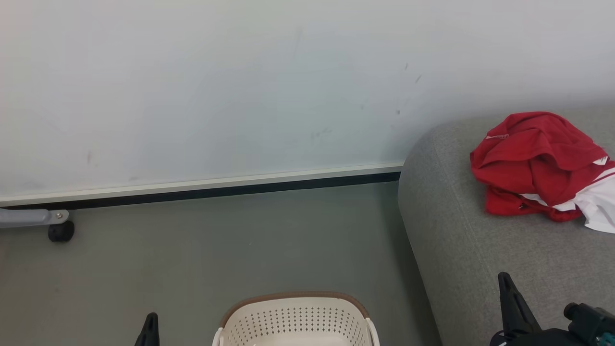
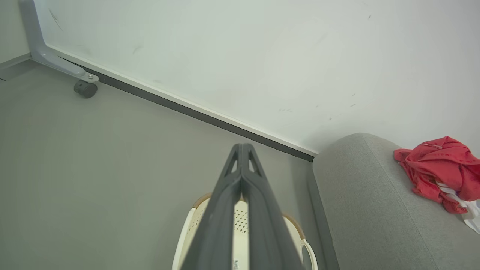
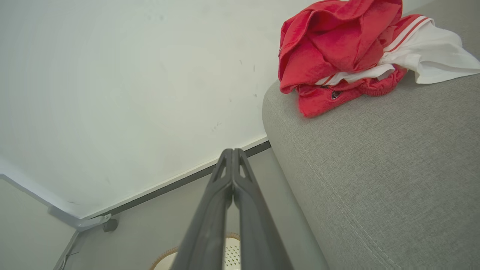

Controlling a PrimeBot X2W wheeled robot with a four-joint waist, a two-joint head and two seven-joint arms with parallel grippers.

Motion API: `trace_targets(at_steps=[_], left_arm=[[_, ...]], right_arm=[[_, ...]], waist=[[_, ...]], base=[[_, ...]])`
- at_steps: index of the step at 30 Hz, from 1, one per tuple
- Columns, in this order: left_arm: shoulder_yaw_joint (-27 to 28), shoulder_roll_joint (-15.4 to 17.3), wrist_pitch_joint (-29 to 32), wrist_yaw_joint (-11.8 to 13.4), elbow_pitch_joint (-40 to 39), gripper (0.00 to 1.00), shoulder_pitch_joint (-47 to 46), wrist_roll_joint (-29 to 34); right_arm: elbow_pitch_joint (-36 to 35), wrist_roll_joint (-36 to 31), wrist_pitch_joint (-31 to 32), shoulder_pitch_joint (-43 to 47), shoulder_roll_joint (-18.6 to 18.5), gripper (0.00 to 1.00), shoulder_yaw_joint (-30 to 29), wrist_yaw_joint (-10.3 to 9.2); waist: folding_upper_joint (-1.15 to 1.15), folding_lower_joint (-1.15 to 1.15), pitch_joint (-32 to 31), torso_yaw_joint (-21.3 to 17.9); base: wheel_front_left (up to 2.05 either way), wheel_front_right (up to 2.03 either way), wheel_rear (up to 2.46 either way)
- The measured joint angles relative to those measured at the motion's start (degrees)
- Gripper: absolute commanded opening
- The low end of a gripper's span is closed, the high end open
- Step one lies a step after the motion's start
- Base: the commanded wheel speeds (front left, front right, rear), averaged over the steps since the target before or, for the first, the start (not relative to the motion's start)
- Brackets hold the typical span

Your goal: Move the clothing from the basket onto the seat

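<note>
Both your tools pinched closed, empty, left tool (image 2: 242, 147) near the laundry basket (image 1: 293, 294), right tool (image 3: 233, 152) over the grey sofa (image 1: 456, 250), red clothing (image 1: 533, 158) heaped there

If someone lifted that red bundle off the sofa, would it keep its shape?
Probably not: the clothing lies crumpled in soft folds, so it would likely droop and unfold. It looks thin, so probably light. Pushed, it may bunch on the woven seat.
</note>
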Motion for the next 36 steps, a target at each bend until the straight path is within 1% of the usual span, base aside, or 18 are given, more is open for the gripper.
trace_targets(at_steps=[10, 11, 14, 17, 26, 29, 34, 36], left_arm=[[1.8, -1.0, 2.1, -1.1, 0.8, 0.00, -1.3, -6.0], [2.0, -1.1, 2.2, -1.5, 1.0, 0.00, -1.3, -6.8], [2.6, -1.4, 2.8, -1.6, 1.3, 0.00, -1.6, -8.2], [3.3, -1.7, 3.6, -2.5, 1.5, 0.00, -2.4, -11.1], [4.8, -2.4, 5.2, -3.5, 2.1, 0.00, -3.6, -15.5], [5.3, -2.8, 5.7, -3.5, 2.5, 0.00, -3.8, -17.9], [6.2, -3.3, 6.8, -4.5, 2.8, 0.00, -4.7, -21.0], [6.6, -3.4, 7.0, -4.5, 2.9, 0.00, -4.9, -22.0]], right_arm=[[1.0, 6.5, 1.9, -0.6, 1.3, 0.00, -2.6, 1.30], [1.1, 7.4, 2.3, -0.7, 1.4, 0.00, -2.9, 1.49], [1.5, 9.2, 2.8, -1.1, 1.7, 0.00, -3.7, 1.76], [1.9, 12.0, 3.7, -1.6, 2.2, 0.00, -4.7, 2.30], [2.7, 17.1, 5.3, -2.1, 3.2, 0.00, -6.8, 3.44], [3.1, 19.3, 5.8, -2.6, 3.6, 0.00, -7.5, 3.79], [3.7, 22.6, 6.8, -2.8, 4.1, 0.00, -8.8, 4.52], [3.9, 23.8, 7.1, -2.9, 4.4, 0.00, -9.3, 4.68]], waist=[[0.00, 0.00, 0.3, 0.3], [0.00, 0.00, 0.3, 0.3], [0.00, 0.00, 0.4, 0.4], [0.00, 0.00, 0.5, 0.5], [0.00, 0.00, 0.7, 0.7], [0.00, 0.00, 0.8, 0.8], [0.00, 0.00, 0.9, 0.9], [0.00, 0.00, 1.0, 1.0]], base=[[0.00, 0.00, 0.00], [0.00, 0.00, 0.00], [0.00, 0.00, 0.00], [0.00, 0.00, 0.00], [0.00, 0.00, 0.00], [0.00, 0.00, 0.00], [0.00, 0.00, 0.00], [0.00, 0.00, 0.00]])
